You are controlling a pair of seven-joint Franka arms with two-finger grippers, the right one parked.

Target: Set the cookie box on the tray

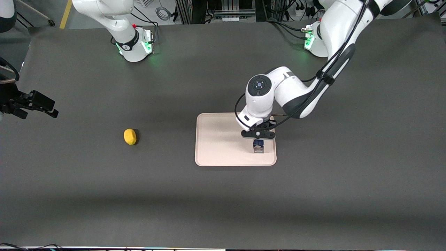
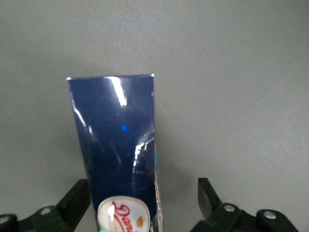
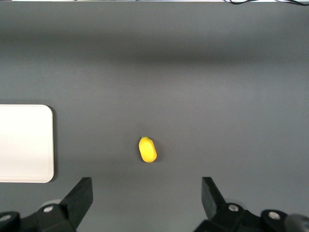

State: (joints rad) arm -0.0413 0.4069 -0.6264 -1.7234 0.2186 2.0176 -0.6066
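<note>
The cookie box (image 1: 258,147), dark blue with a white oval logo, stands on end on the pale cream tray (image 1: 216,146), near the tray's corner closest to the front camera on the working arm's side. My left gripper (image 1: 258,134) hangs directly above it. In the left wrist view the cookie box (image 2: 116,135) rises between the fingers of the gripper (image 2: 143,187), which is open. One finger (image 2: 77,198) is close against the box. The other finger (image 2: 207,195) stands well apart from it.
A small yellow lemon-like lump (image 1: 129,136) lies on the dark table mat toward the parked arm's end, apart from the tray. The right wrist view shows the same lump (image 3: 147,149) and a corner of the tray (image 3: 24,145).
</note>
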